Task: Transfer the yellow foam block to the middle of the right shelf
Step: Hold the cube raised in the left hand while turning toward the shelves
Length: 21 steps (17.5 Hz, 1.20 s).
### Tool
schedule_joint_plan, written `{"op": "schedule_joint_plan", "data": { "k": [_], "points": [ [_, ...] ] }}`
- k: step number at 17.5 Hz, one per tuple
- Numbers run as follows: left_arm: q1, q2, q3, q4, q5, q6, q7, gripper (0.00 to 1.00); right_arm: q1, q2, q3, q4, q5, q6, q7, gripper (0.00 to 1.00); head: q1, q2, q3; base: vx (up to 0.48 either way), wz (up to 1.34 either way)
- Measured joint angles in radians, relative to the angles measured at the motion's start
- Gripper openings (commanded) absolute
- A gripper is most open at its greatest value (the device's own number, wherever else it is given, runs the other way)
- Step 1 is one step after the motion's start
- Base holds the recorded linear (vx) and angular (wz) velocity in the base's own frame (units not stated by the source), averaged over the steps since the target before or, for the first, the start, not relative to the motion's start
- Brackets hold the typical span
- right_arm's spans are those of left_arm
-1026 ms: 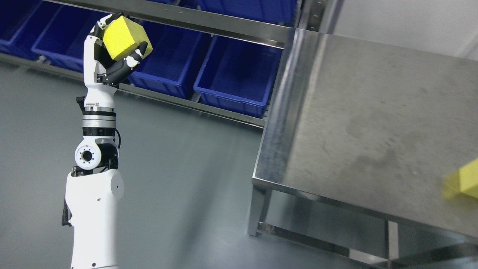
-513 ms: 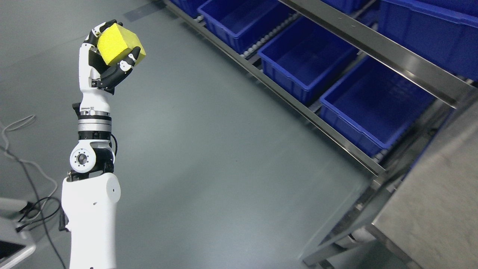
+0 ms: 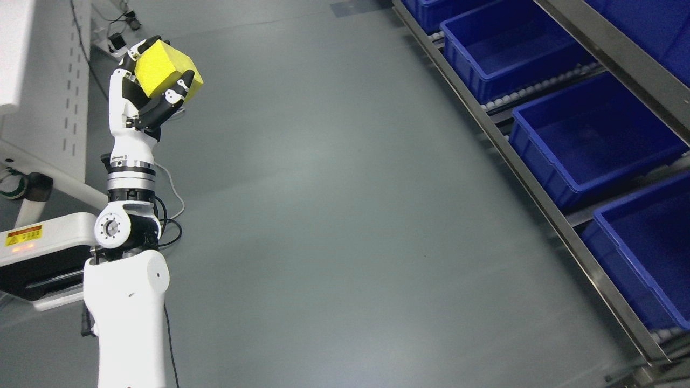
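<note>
Left hand (image 3: 145, 89), fingers clasping the yellow foam block (image 3: 164, 70), carries it mid-transit; the shelf (image 3: 544, 161) of blue bins is probably the destination.

Left side: the left hand (image 3: 141, 91) is up high on its arm, with the foam block (image 3: 164, 70) inside its fingers.
Behind the arm: a machine (image 3: 46, 245) sits at the left edge, with wires (image 3: 170, 215) on the floor (image 3: 334, 215) beside it.
Right side: a shelf rack (image 3: 544, 178) runs along the right edge.
In the rack: bins (image 3: 587, 140) sit side by side in a row.
Middle: bare floor lies between the arm and the rack.
</note>
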Motion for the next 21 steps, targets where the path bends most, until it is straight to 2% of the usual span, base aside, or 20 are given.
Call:
{"op": "schedule_joint_plan", "data": {
  "k": [12,21],
  "points": [
    [0.018,0.0,0.009,-0.021,0.003,0.004,-0.003,0.41,0.0,0.0,0.0,0.0,0.0,0.0,0.0,1.0,0.0,0.0,0.0,0.189,0.33],
    [0.024,0.0,0.011,-0.037,0.004,0.004,-0.003,0.42,0.0,0.0,0.0,0.0,0.0,0.0,0.0,1.0,0.0,0.0,0.0,0.357,0.03]
  ]
}}
